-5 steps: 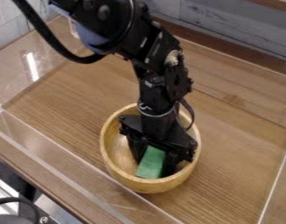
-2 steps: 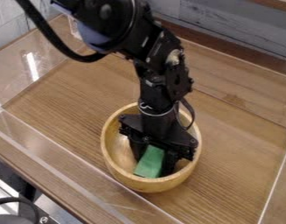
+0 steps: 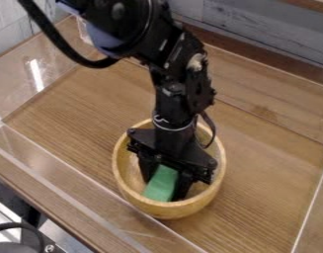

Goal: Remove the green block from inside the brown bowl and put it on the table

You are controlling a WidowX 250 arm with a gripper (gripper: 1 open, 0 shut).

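While my arm reached straight down into the brown bowl (image 3: 137, 194), my tool (image 3: 169, 182) was clamped on the green block (image 3: 161, 185), jaws either side of it. The block sat inside the bowl, tilted, its lower end near the bowl floor. I couldn't tell whether it touched the floor. The bowl rested on the tabletop (image 3: 98, 109), near the front clear wall (image 3: 45, 203).

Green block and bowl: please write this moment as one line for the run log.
phase: grasp | gripper: down inside brown bowl, jaws shut on green block | block: not yet out of bowl | table: block not placed
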